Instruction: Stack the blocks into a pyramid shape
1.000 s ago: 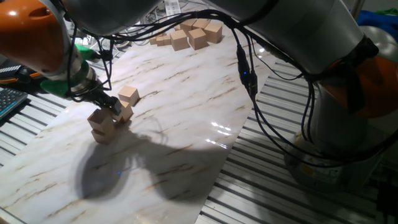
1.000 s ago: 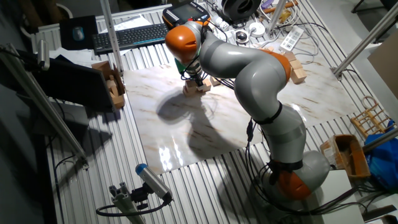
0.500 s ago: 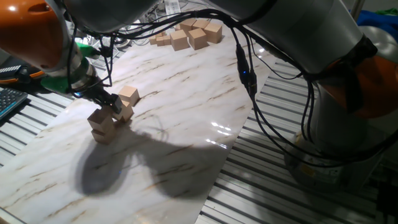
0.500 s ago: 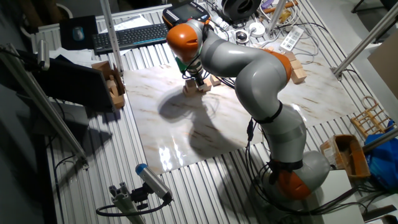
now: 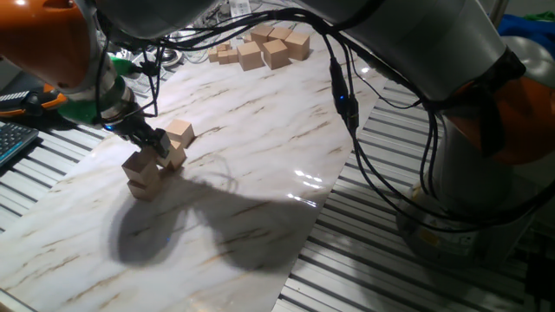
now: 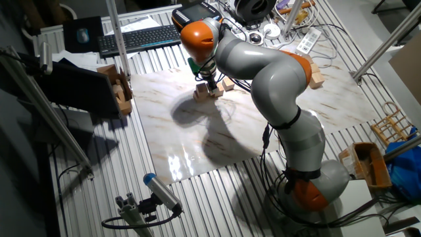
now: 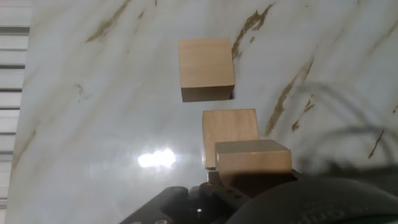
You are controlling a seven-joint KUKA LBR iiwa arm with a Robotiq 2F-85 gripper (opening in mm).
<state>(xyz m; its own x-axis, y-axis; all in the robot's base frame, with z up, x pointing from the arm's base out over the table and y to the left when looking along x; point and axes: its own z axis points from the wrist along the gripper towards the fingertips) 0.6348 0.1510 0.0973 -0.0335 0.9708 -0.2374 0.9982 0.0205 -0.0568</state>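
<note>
Light-tan wooden blocks stand at the left of the marble board. Two are stacked (image 5: 141, 173), one block (image 5: 176, 157) sits just right of the stack, and another block (image 5: 180, 132) lies a little behind it. My gripper (image 5: 157, 144) is at the stack's top block, half open and seemingly gripping it. In the other fixed view my gripper (image 6: 212, 83) is just above the same group (image 6: 205, 93). The hand view shows the far block (image 7: 206, 68), the middle block (image 7: 229, 129) and the stack's top block (image 7: 252, 163) closest to the camera.
A loose pile of more tan blocks (image 5: 264, 48) lies at the board's far end, also seen in the other fixed view (image 6: 314, 76). A keyboard (image 5: 13, 139) sits off the board's left edge. Cables hang from the arm over the board (image 5: 342, 100).
My gripper has hardly moved. The blocks have not moved.
</note>
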